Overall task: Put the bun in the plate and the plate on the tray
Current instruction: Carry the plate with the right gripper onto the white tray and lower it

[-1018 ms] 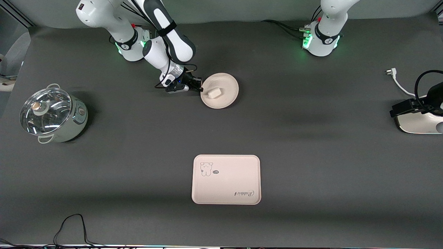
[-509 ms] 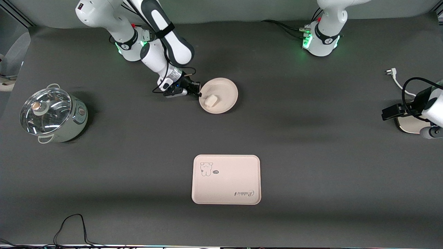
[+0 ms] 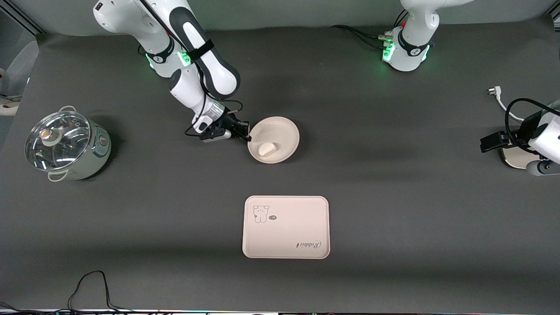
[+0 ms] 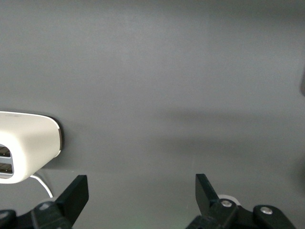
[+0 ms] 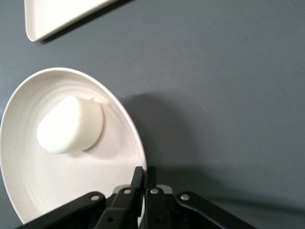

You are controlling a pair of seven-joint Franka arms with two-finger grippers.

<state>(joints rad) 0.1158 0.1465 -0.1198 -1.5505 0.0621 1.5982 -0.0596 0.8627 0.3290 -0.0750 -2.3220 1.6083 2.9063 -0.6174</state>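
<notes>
One bun (image 3: 267,149), small, white, smooth and rounded, lies inside the plate (image 3: 284,131), off-centre toward the rim edge that the right gripper (image 3: 247,137) pinches. Plate is round, cream-beige, matte, shallow with raised rim and faint concentric rings; in the right wrist view the bun (image 5: 70,125) sits just past the pinched rim of the plate (image 5: 28,181). Right gripper (image 5: 144,174) has its black fingers closed tight on the plate's rim, nearly touching each other. Plate appears lifted, casting a shadow on the dark grey table (image 3: 393,197); how high cannot be told. Tray (image 3: 285,227), cream-beige rectangle with rounded corners, bear drawing and cursive lettering, lies flat, nearer the front camera than the plate, well apart from it; only one corner of the tray (image 5: 57,14) shows in the right wrist view. Left gripper (image 4: 142,193) waits at the left arm's end of the table, fingers spread wide, holding nothing, next to a white glossy appliance (image 4: 24,148) that is cut off. Cream-white pot (image 3: 65,144) with glass lid stands at the right arm's end.
</notes>
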